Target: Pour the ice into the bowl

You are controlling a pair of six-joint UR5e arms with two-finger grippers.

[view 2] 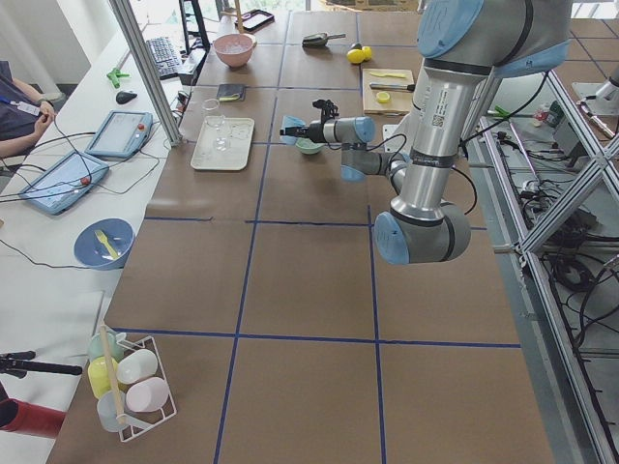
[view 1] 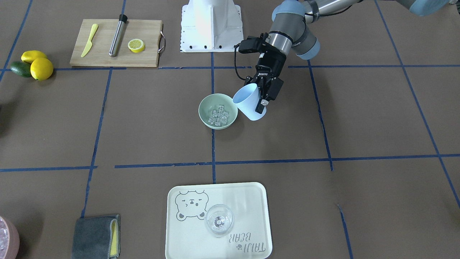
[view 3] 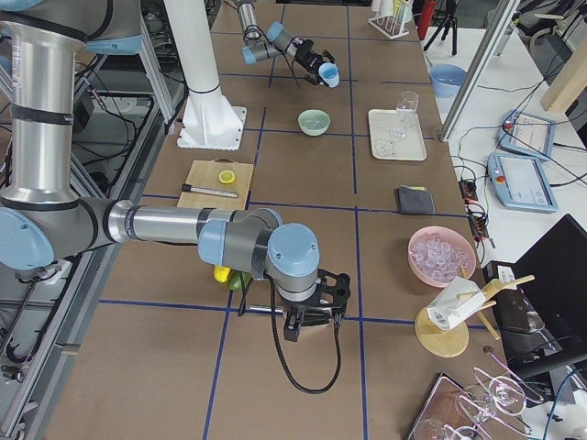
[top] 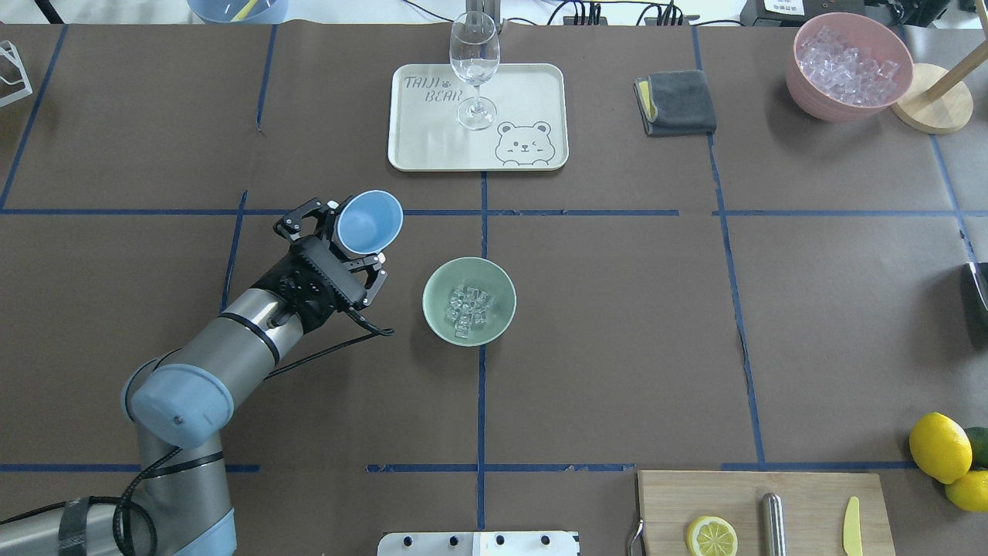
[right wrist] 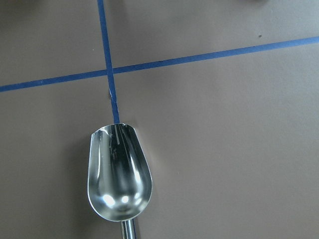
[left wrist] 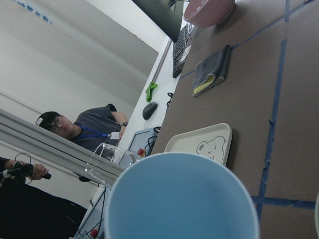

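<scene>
Ice (top: 467,310) piled in mint-green bowl (top: 434,318), frame centre. Light blue cup (top: 370,222) clamped by left gripper (top: 356,233), tilted beside bowl, interior seen empty. Pour judged done; cup set-down possibly left. Right gripper (view 3: 312,321) open and empty.

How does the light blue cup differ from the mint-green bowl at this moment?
The light blue cup is held tilted above the table by the left gripper; the mint-green bowl stands upright on it. The cup looks empty; the bowl holds the ice. The cup is narrower and deeper; the bowl is wider and shallower. Both are round, plain and open-topped.
</scene>
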